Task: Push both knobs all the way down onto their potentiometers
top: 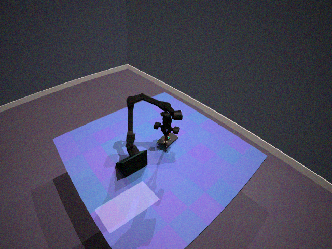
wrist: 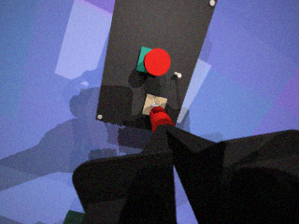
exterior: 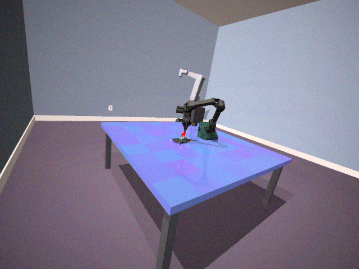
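Above tan potentiometer [wrist: 154, 104], closed gripper [top: 166, 134] [exterior: 184, 130] [wrist: 163, 130] at tilted red knob [wrist: 162, 119].

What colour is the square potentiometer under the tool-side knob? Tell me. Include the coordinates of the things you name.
Tan [wrist: 160, 100], clearest in the wrist view.

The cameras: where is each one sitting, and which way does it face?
Top: high up, angled down over the table; shows the whole arm and gripper.

Exterior: off past a table corner, looking across the tabletop toward the walls; shows the same arm from outside.

Wrist: by the gripper, facing down at the circuit board; shows only the dark gripper parts.

Shared: top and exterior both show the whole arm reaching over the board.
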